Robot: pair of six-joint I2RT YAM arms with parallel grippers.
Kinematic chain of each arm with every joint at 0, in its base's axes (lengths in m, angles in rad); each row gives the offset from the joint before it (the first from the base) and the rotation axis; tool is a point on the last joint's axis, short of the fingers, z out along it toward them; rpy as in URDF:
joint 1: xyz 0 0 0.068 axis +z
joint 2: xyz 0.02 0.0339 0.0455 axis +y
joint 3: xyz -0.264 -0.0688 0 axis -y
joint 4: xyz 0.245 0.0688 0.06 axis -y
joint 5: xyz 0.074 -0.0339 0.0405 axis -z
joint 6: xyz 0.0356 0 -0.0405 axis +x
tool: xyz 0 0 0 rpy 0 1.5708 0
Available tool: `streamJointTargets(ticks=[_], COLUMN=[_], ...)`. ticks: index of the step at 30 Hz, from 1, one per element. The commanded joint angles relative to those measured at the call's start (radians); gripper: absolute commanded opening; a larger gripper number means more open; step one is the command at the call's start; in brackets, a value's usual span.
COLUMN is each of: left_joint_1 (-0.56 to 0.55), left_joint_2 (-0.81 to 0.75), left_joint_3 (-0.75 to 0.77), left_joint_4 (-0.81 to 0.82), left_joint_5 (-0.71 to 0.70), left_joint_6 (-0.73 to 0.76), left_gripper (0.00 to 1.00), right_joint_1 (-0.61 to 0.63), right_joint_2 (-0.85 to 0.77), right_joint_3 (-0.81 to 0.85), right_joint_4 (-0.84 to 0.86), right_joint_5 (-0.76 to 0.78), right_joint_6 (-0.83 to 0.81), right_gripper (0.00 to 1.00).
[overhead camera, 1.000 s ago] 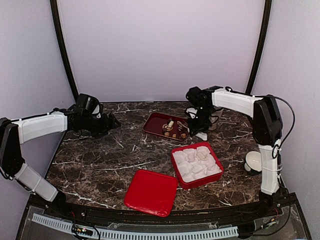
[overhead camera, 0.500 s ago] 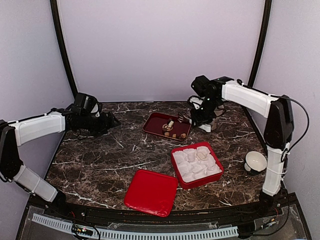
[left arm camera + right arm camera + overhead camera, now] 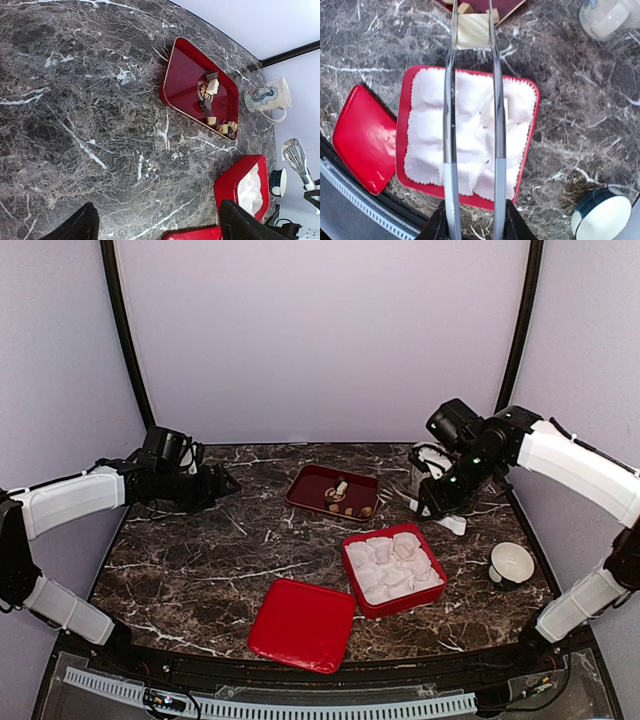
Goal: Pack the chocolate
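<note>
Several chocolate pieces (image 3: 342, 502) (image 3: 207, 95), brown, tan and cream, lie in a shallow red tray (image 3: 310, 485) (image 3: 185, 75) at the back. My right gripper (image 3: 437, 498) (image 3: 475, 222) is shut on metal tongs (image 3: 450, 100), just right of the tray. The tongs' tips pinch a cream-white square chocolate (image 3: 472, 30). In the right wrist view the tongs hang above the red box (image 3: 350, 540) (image 3: 405, 125), which is lined with white paper cups. My left gripper (image 3: 222, 483) (image 3: 160, 227) is open over bare marble at the left, holding nothing.
The red lid (image 3: 302, 625) (image 3: 362, 140) lies in front of the box. A white mug (image 3: 265, 95) (image 3: 607, 17) stands at the back right, and a small dark-rimmed white cup (image 3: 510, 562) (image 3: 601, 216) near the right arm's base.
My right arm has swung right and nearer, away from the tray, carrying the tongs with the cream piece. The left arm has stayed put.
</note>
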Motion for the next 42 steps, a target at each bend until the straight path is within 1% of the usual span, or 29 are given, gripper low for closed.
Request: streamJointTargets(ticks=[1,4,7,12,16,25,29,33,39,42], left_joint_1=[0.006,0.007,0.005,0.006,0.007,0.006,0.005,0.005,0.007,0.005], left_joint_2=[-0.056,-0.07,-0.081,-0.097,-0.105,-0.125,-0.119,-0.113,-0.1,-0.092], left_joint_3=[-0.04,-0.057,-0.071,-0.086,-0.094,-0.111,-0.109,-0.103,-0.099,-0.096], left_joint_4=[0.007,0.012,0.014,0.009,0.004,-0.012,-0.011,-0.01,0.003,0.01], left_joint_5=[0.029,0.03,0.032,0.026,0.025,0.006,0.007,0.007,0.018,0.023], left_joint_6=[0.015,0.009,0.007,-0.003,-0.015,-0.022,-0.024,-0.02,-0.015,-0.013], left_gripper=[0.85,0.85,0.85,0.85,0.85,0.85,0.85,0.85,0.85,0.85], right_joint_1=[0.057,0.087,0.109,0.123,0.128,0.127,0.128,0.127,0.128,0.127], right_joint_2=[-0.104,-0.138,-0.141,-0.102,-0.07,-0.019,-0.007,-0.015,-0.051,-0.044], right_joint_3=[-0.11,-0.182,-0.235,-0.303,-0.316,-0.299,-0.293,-0.278,-0.164,-0.094], right_joint_4=[0.011,0.02,0.063,0.135,0.162,0.17,0.164,0.142,0.073,0.046], right_joint_5=[-0.016,-0.023,-0.02,-0.027,-0.023,-0.003,0.001,0.008,0.002,0.008], right_joint_6=[0.093,0.134,0.159,0.175,0.162,0.147,0.146,0.146,0.147,0.138], right_gripper=[0.27,0.27,0.27,0.27,0.28,0.3,0.37,0.39,0.38,0.38])
